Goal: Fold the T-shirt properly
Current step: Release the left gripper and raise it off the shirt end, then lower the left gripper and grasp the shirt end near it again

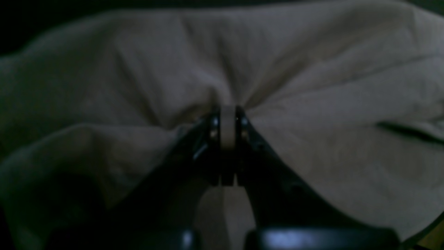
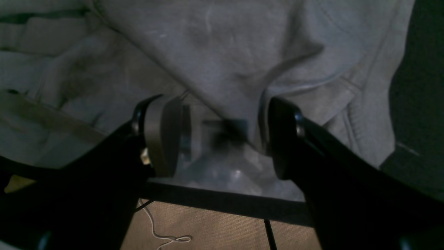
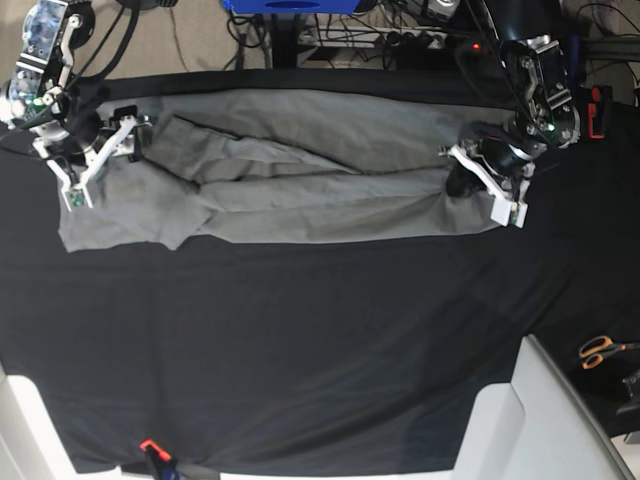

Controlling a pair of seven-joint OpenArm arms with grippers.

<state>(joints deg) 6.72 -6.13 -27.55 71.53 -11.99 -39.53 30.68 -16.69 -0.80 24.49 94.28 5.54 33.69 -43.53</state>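
Item: T-shirt (image 3: 300, 180), lying at 12 o'clock on the table cloth (image 3: 300, 340).
My left gripper (image 1: 228, 126): pinched on its hem.
My right gripper (image 2: 222, 137): jaws wide, empty.
Risk: lifting 1-sided would likely skew the fold.

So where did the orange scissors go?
In the base view, the orange scissors lie near the right edge on the black table cloth, well below the T-shirt.

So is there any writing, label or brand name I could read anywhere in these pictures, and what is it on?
None can be read.
T-shirt: plain grey, no print or label showing.
Left gripper and right gripper: no legible markings.
Scissors: too small to show any brand.
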